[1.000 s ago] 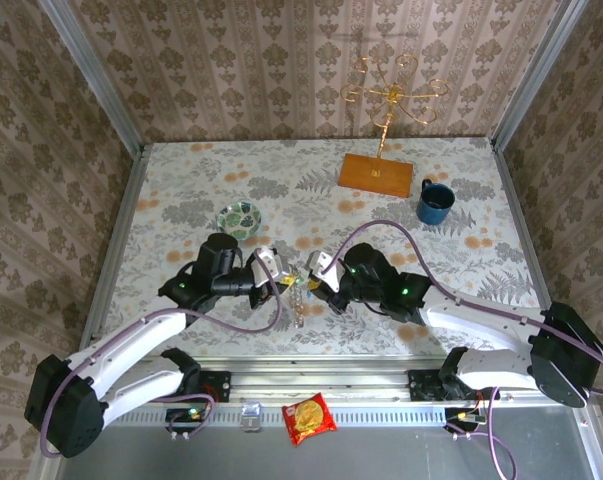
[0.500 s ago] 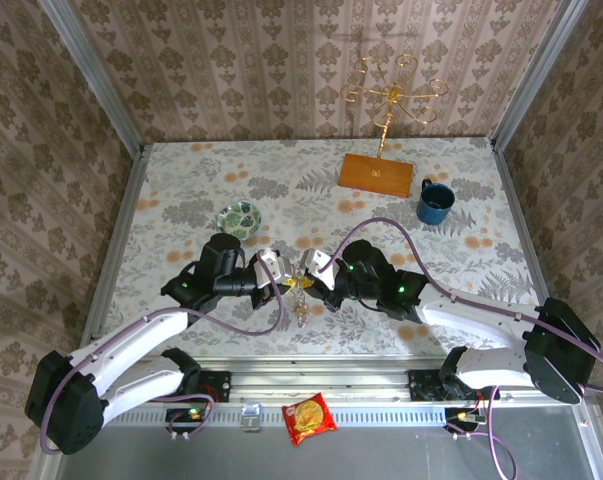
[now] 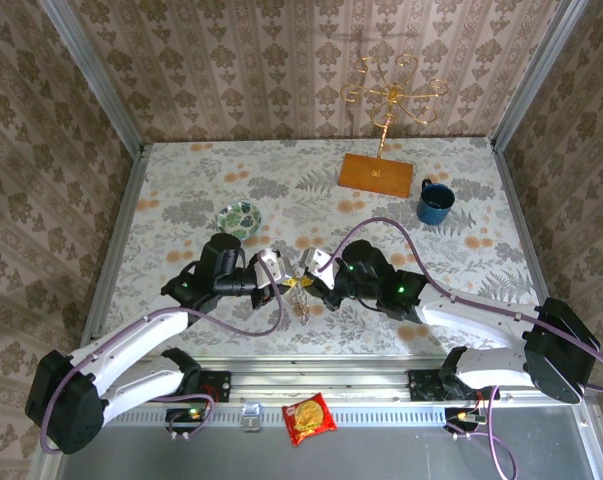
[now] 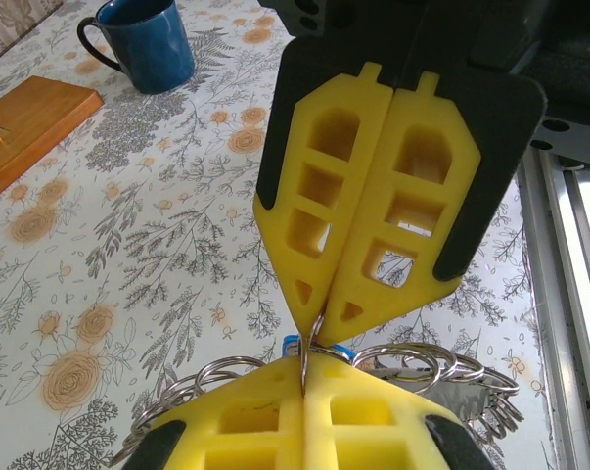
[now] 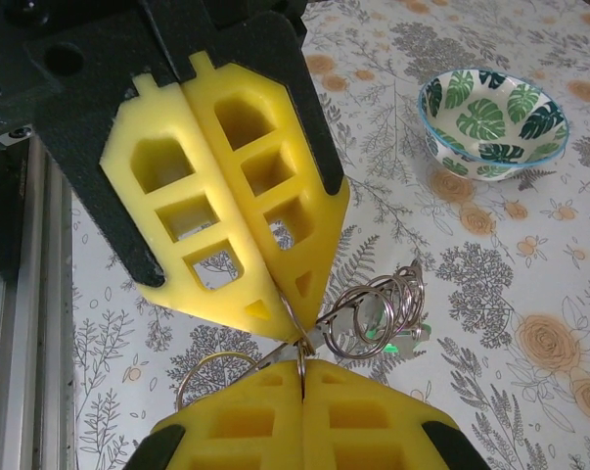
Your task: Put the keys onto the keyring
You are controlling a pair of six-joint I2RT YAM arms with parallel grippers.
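Both grippers meet tip to tip over the near middle of the table. My left gripper [image 3: 283,283] [image 4: 304,380] is shut on a thin silver ring of the keyring [image 4: 412,367]. My right gripper [image 3: 314,281] [image 5: 301,370] is shut on the same bunch of linked rings [image 5: 373,313]. The rings dangle below the two tips [image 3: 301,303]. A blue key head [image 4: 293,345] peeks out just behind the left fingertips. Among the rings in the right wrist view hangs a green key head [image 5: 397,345]. Both key blades are hidden.
A green-leaf bowl [image 3: 239,217] [image 5: 492,122] sits behind the left arm. A blue mug [image 3: 435,203] [image 4: 143,44] and a wooden base [image 3: 376,173] with a gold wire stand [image 3: 391,95] are at the back right. A snack packet [image 3: 309,417] lies below the table's metal rail [image 4: 568,245].
The right gripper has edged left, closer to the left gripper. The hanging rings have swung slightly. Both grippers stay shut.
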